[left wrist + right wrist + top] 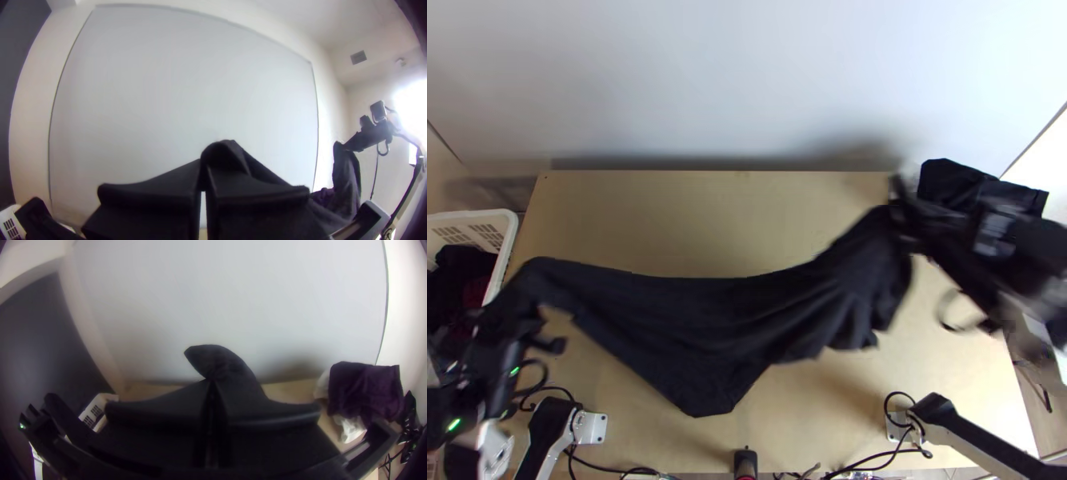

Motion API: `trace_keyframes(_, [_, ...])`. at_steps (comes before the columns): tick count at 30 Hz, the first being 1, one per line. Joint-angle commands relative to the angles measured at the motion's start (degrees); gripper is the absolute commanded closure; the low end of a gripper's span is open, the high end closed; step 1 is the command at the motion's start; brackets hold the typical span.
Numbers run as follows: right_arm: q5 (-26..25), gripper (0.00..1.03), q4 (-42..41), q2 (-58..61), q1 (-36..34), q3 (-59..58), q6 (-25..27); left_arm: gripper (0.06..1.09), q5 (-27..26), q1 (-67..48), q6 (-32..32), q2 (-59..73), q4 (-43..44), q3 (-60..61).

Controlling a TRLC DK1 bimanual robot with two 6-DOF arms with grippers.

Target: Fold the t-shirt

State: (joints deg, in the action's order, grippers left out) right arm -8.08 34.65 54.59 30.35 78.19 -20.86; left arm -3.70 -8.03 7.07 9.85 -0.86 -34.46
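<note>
1. Two pinches on the black t-shirt (739,312), strung between the left gripper (527,320) and the right gripper (907,210).
2. Left pincer: narrow, closed on one end of the shirt, with a fold of cloth poking up past the fingertips in the left wrist view.
3. Right pincer: likewise narrow, nipping the opposite end, with a flap standing beyond the tips.
4. Over the wooden table (651,208): slung slantwise, sagging to a blunt point nearer the arms' bases, rippled with loose folds toward the right. Hard to tell which parts are pinched.
5. Beside the table, at left: a white basket (511,232) with dark clothes (459,276) inside.
</note>
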Motion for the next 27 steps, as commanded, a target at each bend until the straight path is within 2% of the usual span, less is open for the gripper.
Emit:
trace_keyframes(1, [0.6, 1.00, -20.7, 14.1, 0.1, -15.6, -0.5, 1.05, -1.0, -0.1, -0.7, 8.6, 16.6, 15.3])
trace_keyframes(7, [0.6, 1.00, -29.7, 35.4, -2.5, -9.3, 2.0, 1.05, -1.0, 7.2, -0.1, 28.6, 29.3, 15.6])
trace_keyframes(13, [0.5, 1.00, -30.0, 54.0, -4.4, 4.4, 5.4, 1.05, -1.0, 13.4, 2.6, 48.9, 37.7, 8.9])
trace_keyframes(15, [0.5, 1.00, -33.4, 57.1, -4.3, 5.8, 7.5, 1.05, -0.8, 15.0, 4.1, 53.7, 39.4, 6.7])
trace_keyframes(18, [0.5, 1.00, -42.5, 59.8, -4.4, 6.3, 7.2, 1.05, 0.5, 16.5, 5.8, 59.3, 39.9, 3.3])
trace_keyframes(23, [0.1, 1.00, -49.1, 61.2, -4.2, 11.0, 6.9, 1.05, 6.1, 18.4, 6.0, 65.3, 40.2, -1.1])
trace_keyframes(27, [-0.3, 1.00, -49.9, 59.4, -3.4, 15.7, 6.7, 1.05, 9.2, 19.5, 7.0, 67.5, 40.2, -3.0])
